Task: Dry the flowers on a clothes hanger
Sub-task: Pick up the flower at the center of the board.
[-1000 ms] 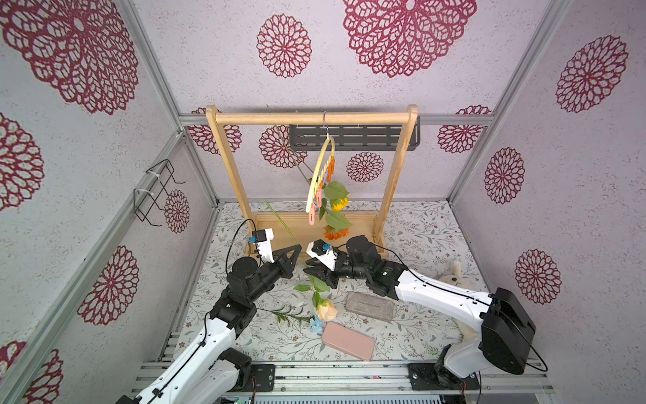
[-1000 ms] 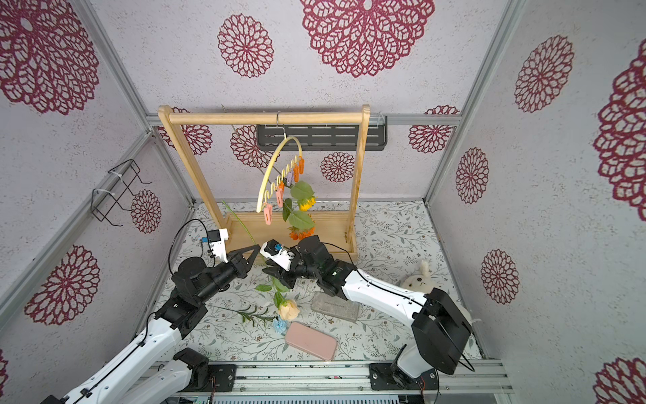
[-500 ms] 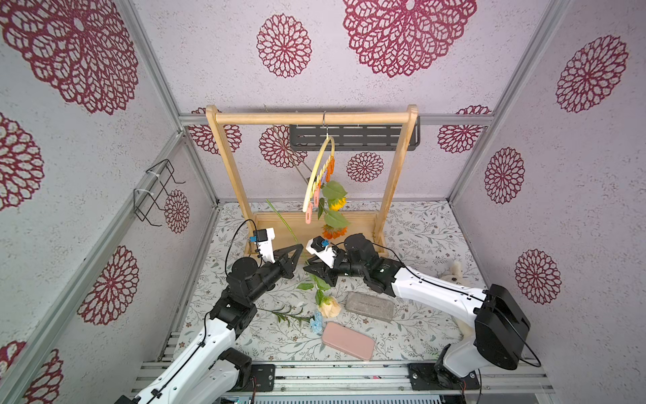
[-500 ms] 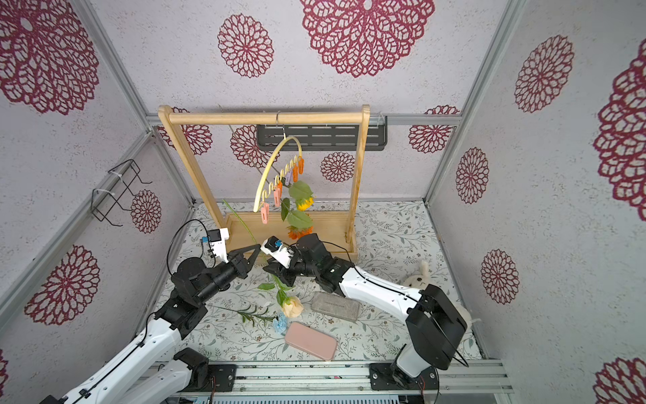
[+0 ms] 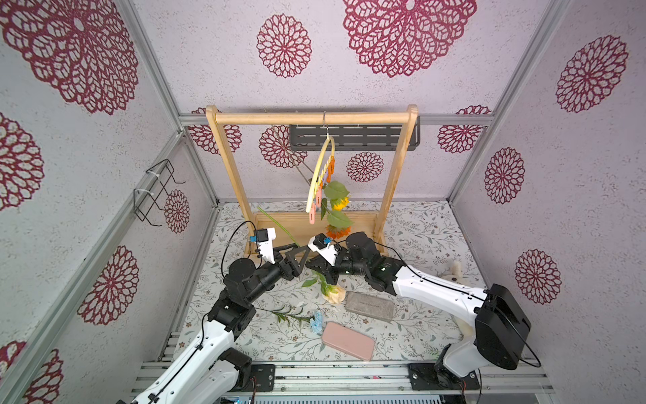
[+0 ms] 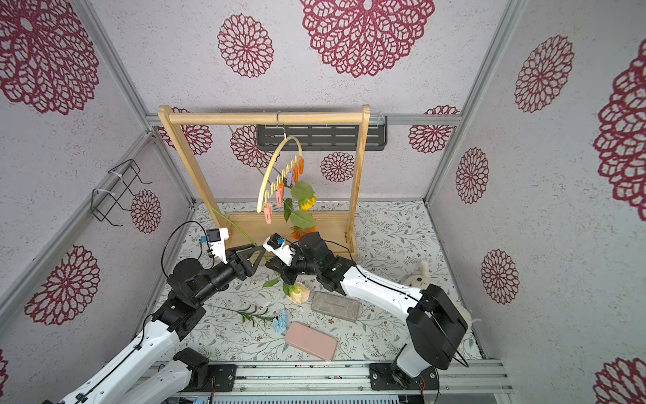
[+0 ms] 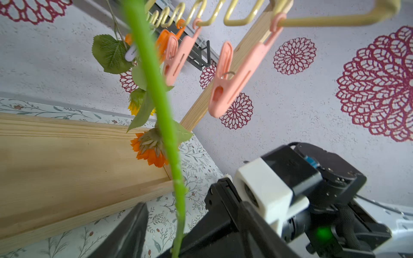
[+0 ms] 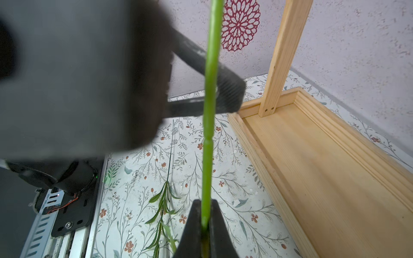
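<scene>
Clamping rose stem (image 8: 207, 134), right claw (image 8: 203, 207) faces gaping left claw (image 5: 300, 249) below clothes hanger (image 7: 335, 21).

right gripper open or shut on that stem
Shut: right wrist view shows the right gripper with fingers pinching the rose stem.

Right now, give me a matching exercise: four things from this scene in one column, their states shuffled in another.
1 sunflower
2 light blue bloom
3 rose
4 left gripper

A open
B lying on the table
C stem clamped in the right gripper
D hanging from the clothes hanger

Pairs: 1-D, 2-B, 3-C, 4-A
</scene>
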Action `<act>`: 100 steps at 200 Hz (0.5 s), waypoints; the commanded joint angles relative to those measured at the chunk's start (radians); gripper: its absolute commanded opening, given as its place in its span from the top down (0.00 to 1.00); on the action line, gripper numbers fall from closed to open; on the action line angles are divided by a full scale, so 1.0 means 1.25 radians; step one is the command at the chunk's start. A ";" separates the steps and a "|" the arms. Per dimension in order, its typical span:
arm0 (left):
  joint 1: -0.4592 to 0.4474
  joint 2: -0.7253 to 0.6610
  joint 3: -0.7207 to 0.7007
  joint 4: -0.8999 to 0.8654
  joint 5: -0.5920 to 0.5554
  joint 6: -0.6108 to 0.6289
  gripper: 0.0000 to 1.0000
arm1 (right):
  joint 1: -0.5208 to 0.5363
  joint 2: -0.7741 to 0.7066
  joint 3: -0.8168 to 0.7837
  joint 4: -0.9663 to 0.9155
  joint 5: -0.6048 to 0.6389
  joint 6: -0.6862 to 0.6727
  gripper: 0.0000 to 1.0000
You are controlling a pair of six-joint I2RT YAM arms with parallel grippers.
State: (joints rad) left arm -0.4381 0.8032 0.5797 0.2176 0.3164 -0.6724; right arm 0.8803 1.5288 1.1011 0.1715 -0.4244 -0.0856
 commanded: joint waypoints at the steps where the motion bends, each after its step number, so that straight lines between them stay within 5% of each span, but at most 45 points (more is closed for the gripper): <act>1: -0.004 -0.032 0.042 -0.060 0.068 0.089 0.40 | -0.008 -0.058 -0.008 0.034 -0.014 0.004 1.00; 26: -0.003 -0.054 0.074 -0.134 0.106 0.157 0.40 | -0.012 -0.094 -0.041 0.062 -0.031 -0.008 1.00; 58: 0.007 -0.006 0.148 -0.243 0.258 0.244 0.18 | -0.013 -0.134 -0.067 0.065 -0.053 -0.039 1.00; 100: 0.007 0.082 0.210 -0.272 0.347 0.302 0.28 | -0.014 -0.175 -0.092 0.074 -0.112 -0.065 1.00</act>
State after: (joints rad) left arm -0.4358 0.8619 0.8143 -0.0566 0.6411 -0.3763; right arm 0.8665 1.3685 0.9943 0.2146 -0.5041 -0.1341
